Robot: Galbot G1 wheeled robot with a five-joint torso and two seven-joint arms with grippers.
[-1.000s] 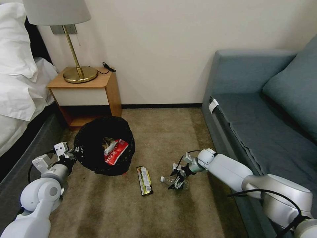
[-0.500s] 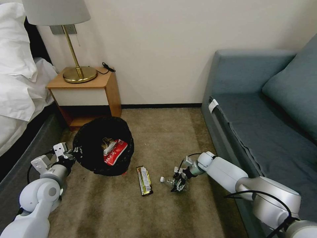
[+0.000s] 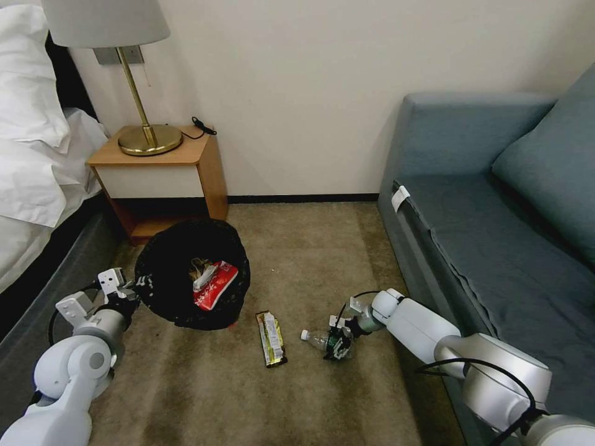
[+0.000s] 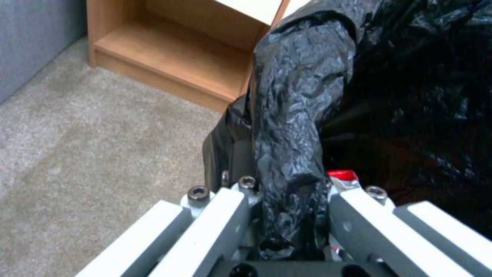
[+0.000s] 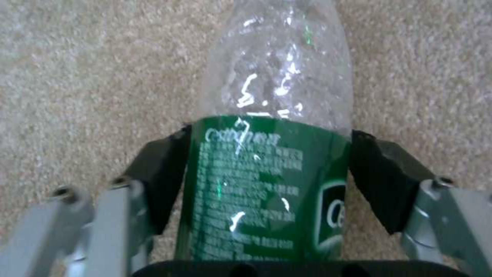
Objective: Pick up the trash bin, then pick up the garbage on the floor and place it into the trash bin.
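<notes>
This is a bedroom, likely in a hotel or a furnished flat. A bed (image 3: 31, 204) with white pillows and rumpled white sheets stands along the left side. Beside it a wooden nightstand (image 3: 162, 179) with an open lower shelf carries a brass table lamp (image 3: 133, 74) with a pale shade. A blue-grey upholstered sofa (image 3: 496, 204) with a matching cushion fills the right side. Short beige carpet (image 3: 310, 248) covers the floor up to a plain cream wall (image 3: 310, 93) with a dark skirting board.
</notes>
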